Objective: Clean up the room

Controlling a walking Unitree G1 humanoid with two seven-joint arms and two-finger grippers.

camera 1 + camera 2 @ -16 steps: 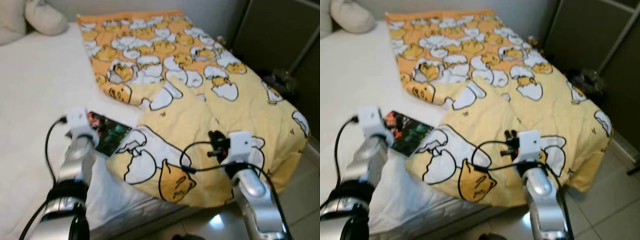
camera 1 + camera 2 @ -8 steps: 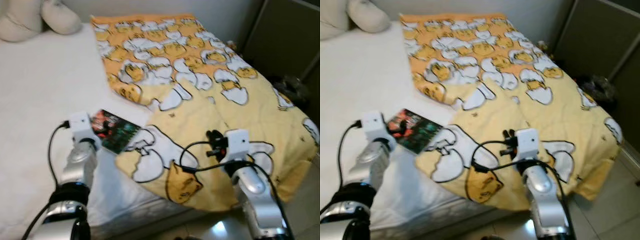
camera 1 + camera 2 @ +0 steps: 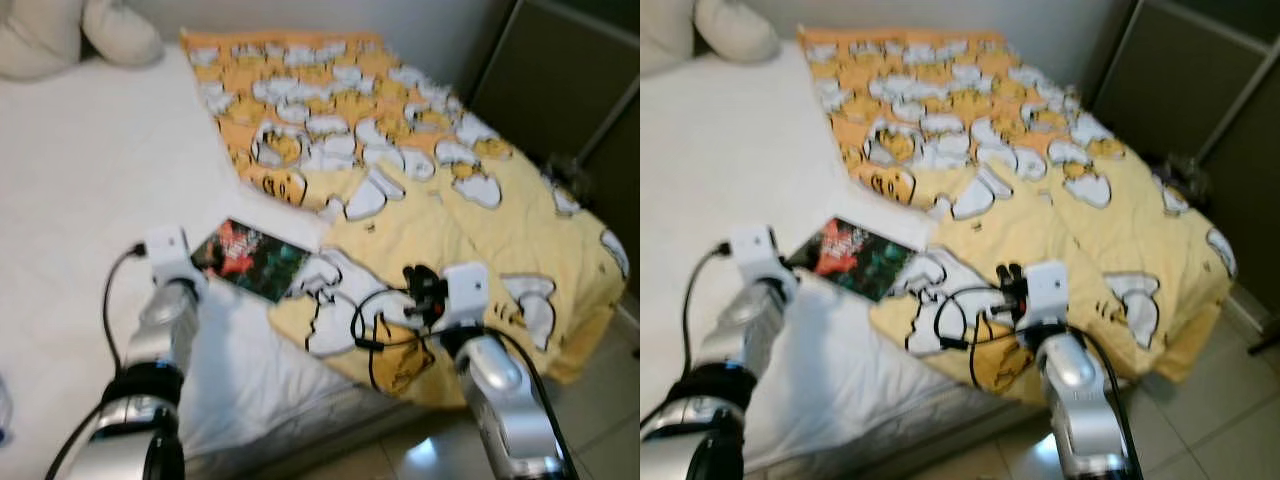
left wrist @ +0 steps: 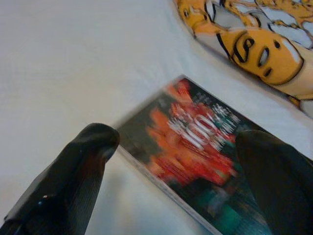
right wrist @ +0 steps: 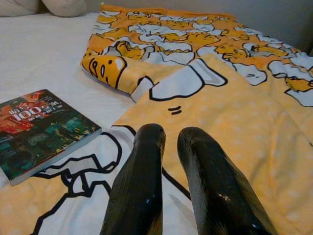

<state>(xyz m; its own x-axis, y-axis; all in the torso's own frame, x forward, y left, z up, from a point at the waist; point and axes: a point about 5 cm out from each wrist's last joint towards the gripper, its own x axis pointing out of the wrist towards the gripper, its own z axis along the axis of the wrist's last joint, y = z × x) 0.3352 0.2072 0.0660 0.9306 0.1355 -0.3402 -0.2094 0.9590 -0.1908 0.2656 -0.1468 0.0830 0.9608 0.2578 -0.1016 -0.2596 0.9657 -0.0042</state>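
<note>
A dark book (image 3: 250, 260) with a red and green cover lies flat on the white bed sheet (image 3: 90, 170), its far end against the edge of the yellow egg-print blanket (image 3: 400, 150). My left gripper (image 4: 178, 139) is open well above the sheet, one black finger (image 4: 83, 161) on each side of the book's (image 4: 195, 147) near corner, not closed on it. My right gripper (image 5: 171, 133) is shut with nothing in it, and hovers over the blanket's near part (image 5: 234, 112), with the book (image 5: 39, 129) off to its side.
Pale pillows (image 3: 80, 30) lie at the head of the bed. The blanket hangs over the bed's near right corner. A dark cabinet (image 3: 570, 80) stands at the right, with tiled floor (image 3: 600, 400) below it.
The head camera has shifted, so the bed sits differently in view. The right arm has drifted a little left over the blanket. The left gripper has moved left relative to the book.
</note>
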